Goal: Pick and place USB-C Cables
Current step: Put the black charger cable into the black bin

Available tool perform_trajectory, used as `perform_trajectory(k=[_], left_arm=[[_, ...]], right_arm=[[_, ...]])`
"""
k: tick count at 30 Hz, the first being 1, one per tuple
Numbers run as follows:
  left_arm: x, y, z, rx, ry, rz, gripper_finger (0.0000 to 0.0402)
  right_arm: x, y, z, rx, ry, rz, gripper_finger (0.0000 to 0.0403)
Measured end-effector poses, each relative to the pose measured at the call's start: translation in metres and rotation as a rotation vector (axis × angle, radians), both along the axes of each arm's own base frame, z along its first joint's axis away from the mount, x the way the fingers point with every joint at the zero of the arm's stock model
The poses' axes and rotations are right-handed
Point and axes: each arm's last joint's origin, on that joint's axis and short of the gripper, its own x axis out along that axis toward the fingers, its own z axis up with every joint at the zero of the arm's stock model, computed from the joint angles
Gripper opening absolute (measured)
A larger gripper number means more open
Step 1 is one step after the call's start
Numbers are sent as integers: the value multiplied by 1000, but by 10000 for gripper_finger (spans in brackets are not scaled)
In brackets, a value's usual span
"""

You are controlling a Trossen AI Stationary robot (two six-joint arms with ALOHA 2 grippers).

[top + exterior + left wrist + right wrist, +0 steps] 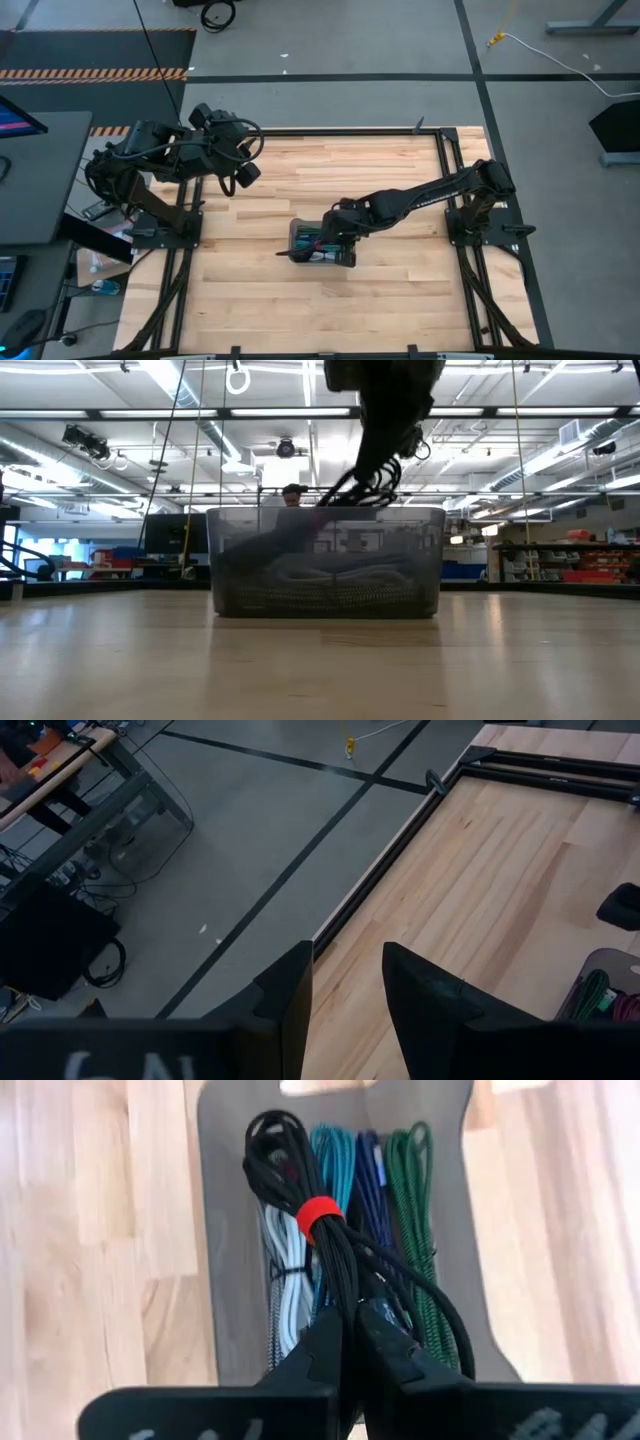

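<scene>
Gripping the black cable bundle (300, 1210) with a red strap, we have the right gripper (352, 1342) clamped on its lower loops, fingers pinched together around the strands. It hangs over the tray (225, 1230), partly raised above the others, though we cannot tell if it is fully clear of them.

Other USB-C cables lie side by side in the tray under it: white-grey one (282, 1295), teal one (332, 1165), dark blue-purple one (370, 1185), green one (415, 1190). More may sit under the black bundle, hidden.

Tray sits near the middle of the tabletop (400, 300), a bit toward the near edge; in the low view its translucent wall shows cords piled on the floor inside, with dark loops and the right arm above the rim.

Progress, as we judge it: no cable lies on the bare wood anywhere, so nothing looks placed outside yet. If the job is emptying the tray, this is the first pick and all the rest remain. If filling, this may be the last going in. We cannot tell which.

Left gripper (345, 1005) waits by the far-left corner of the tabletop, fingers parted, holding nothing
</scene>
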Motion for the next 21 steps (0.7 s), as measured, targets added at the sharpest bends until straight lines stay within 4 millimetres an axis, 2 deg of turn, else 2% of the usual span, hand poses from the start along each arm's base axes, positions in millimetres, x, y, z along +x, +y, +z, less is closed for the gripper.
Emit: perform_trajectory(k=[4,12,17,21], left_arm=[[0,0,0,0,0,0,130],[0,0,0,1,1,-1,130],[0,0,0,8,11,-7,130],[0,0,0,8,11,-8,130]], right_arm=[[3,5,16,-25,-39,-17,17],[-5,17,40,-116,-21,-87,17],[-6,21,40,-79,-26,-107,17],[-7,25,29,-56,-17,-129,17]])
